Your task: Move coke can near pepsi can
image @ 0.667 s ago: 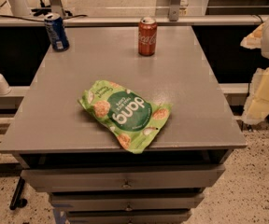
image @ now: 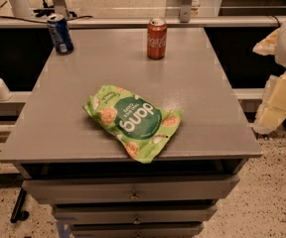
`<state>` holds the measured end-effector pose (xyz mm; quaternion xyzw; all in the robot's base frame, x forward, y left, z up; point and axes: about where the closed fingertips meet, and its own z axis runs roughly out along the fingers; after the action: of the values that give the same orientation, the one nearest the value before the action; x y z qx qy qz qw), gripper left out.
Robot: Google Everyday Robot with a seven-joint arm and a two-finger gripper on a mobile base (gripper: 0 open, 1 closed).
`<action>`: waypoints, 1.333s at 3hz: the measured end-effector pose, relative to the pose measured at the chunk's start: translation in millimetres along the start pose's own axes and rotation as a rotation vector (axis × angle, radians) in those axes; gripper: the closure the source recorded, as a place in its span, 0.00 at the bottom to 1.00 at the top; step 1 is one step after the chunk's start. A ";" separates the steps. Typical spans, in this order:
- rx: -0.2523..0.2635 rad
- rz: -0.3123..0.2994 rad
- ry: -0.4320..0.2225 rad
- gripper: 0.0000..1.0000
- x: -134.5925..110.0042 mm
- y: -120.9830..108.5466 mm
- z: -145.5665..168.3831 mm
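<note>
Coke can [image: 156, 38] and pepsi can [image: 60, 33] stand apart behind dang bag [image: 133, 121]; tool [image: 278, 99] at right edge, state unclear.

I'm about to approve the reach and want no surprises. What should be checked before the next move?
1. The coke can upright: ok.
2. The pepsi can upright, far left corner: ok.
3. Bare table between the cans: ok.
4. The chip bag lies nearer the front, off that path: ok.
5. The gripper at the coke can: not ok, it hangs beside the table's right edge.
</note>
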<state>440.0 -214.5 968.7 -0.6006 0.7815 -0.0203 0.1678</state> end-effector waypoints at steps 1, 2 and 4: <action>-0.005 0.042 -0.076 0.00 -2.3 -14.0 25.3; 0.024 0.093 -0.169 0.00 -12.0 -50.1 61.0; 0.157 0.222 -0.357 0.00 -41.6 -141.2 112.7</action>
<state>613.2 -195.3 905.3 -0.4899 0.7967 0.0441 0.3511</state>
